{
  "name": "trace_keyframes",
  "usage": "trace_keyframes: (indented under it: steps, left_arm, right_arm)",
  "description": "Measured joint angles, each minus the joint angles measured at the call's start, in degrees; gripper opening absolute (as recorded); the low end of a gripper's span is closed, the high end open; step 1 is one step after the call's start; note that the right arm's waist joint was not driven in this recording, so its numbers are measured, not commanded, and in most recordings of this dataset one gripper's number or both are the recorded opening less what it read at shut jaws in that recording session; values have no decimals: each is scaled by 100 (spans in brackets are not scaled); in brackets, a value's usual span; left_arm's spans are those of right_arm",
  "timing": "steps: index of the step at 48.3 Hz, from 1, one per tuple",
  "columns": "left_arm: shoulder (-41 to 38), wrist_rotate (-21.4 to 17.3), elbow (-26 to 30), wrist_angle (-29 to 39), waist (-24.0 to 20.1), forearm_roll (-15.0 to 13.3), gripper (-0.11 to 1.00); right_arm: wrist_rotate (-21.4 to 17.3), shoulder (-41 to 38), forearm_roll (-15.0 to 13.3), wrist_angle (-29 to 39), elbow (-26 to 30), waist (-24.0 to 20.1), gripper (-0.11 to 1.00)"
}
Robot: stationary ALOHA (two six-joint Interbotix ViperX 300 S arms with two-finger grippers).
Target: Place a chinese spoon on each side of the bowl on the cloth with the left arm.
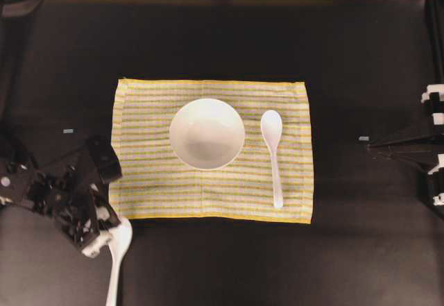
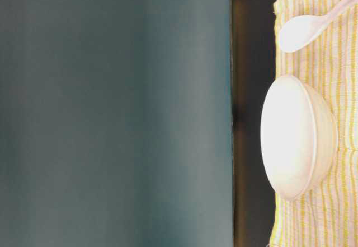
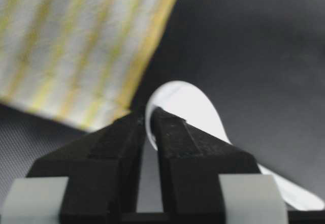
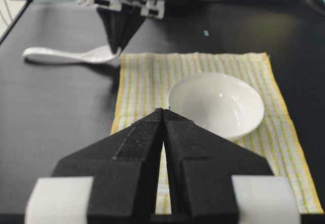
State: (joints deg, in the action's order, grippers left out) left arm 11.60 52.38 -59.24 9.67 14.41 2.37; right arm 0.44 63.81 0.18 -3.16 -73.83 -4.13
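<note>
**A:** Left wrist view first: the left hand (image 3: 151,125) has its jaws pinched on the rim of the second spoon (image 3: 188,107), at the scoop end. Clenched on it, I'd say, and low over the table (image 3: 264,41).

**B:** Overhead agrees. That hand (image 1: 104,240) sits at about 7 o'clock from the bowl (image 1: 207,133), just off the cloth's (image 1: 139,195) near-left corner, and the spoon (image 1: 116,261) is carried just above bare table with its handle running toward 6 o'clock.

**A:** Why grip the scoop?

**B:** My guess: the raised rim gives the jaws something to bite, where the flat handle would not.

**A:** Farther in?

**B:** The bowl sits mid-cloth. The first spoon (image 1: 272,153) lies at its 3 o'clock, scoop toward 12, apart from the bowl. So one side is done and 9 o'clock is vacant.

**A:** And the right hand (image 4: 163,113)?

**B:** Jaws closed on nothing, parked out at 3 o'clock, well clear, since the job belongs to the left arm.
</note>
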Motion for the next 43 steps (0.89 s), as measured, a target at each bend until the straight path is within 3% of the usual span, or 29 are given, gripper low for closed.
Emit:
trace_keyframes:
  steps: [9, 21, 33, 43]
  left_arm:
    - [905, -97, 149, 615, -510, 9, 6]
    - [1846, -791, 510, 958, -1468, 9, 6]
    - [1529, -1951, 835, 1758, -2443, 9, 6]
    - [817, -2540, 1248, 1775, -2698, 9, 6]
  right_arm:
    - [0, 0, 0, 0, 0, 0, 1]
    - [18, 0, 0, -9, 0, 0, 1]
    - [9, 0, 0, -9, 0, 0, 1]
    - [18, 0, -9, -9, -9, 0, 1]
